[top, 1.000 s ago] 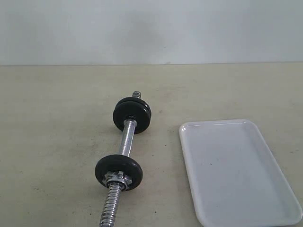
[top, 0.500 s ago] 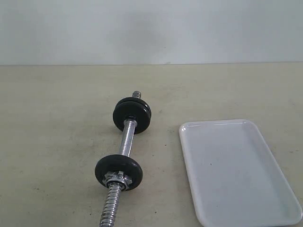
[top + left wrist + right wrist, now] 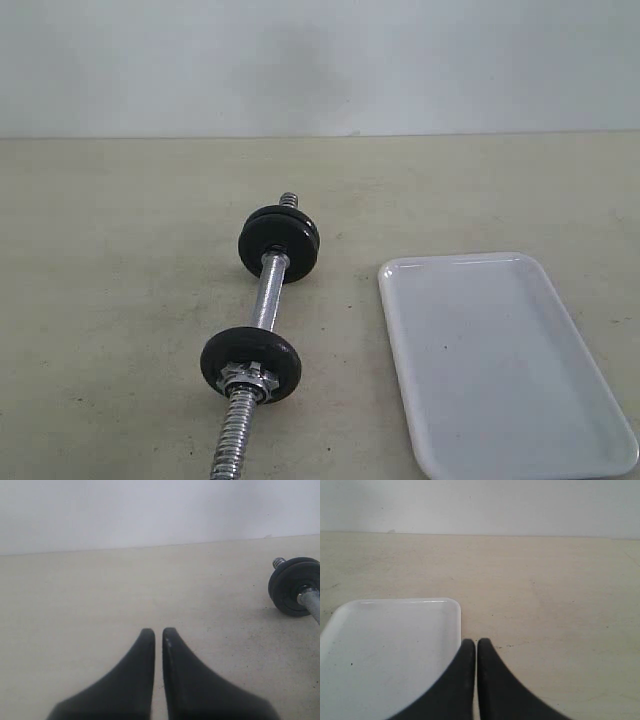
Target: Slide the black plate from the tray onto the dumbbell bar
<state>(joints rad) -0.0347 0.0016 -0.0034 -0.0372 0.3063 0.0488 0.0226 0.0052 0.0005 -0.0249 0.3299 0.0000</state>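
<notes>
Black left jaws are pressed together, gripping nothing, over the desk [image 3: 75, 605]. Ahead of them, off toward the right jaws' side, lies the dumbbell bar [image 3: 266, 298]. The black plate [image 3: 250, 362] sits on one threaded end of the bar, against a chrome nut [image 3: 247, 378]. Further black discs [image 3: 279, 242] sit at the other end. The tray [image 3: 500, 370] lies just beside the right jaws, on their bar-facing side. These jaws are likewise closed tip to tip, holding nothing.

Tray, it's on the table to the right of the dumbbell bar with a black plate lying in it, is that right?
Not quite. The tray does sit to the right of the dumbbell bar, but no plate lies in it: the exterior view shows it bare, and the black discs in view are on the bar.
</notes>
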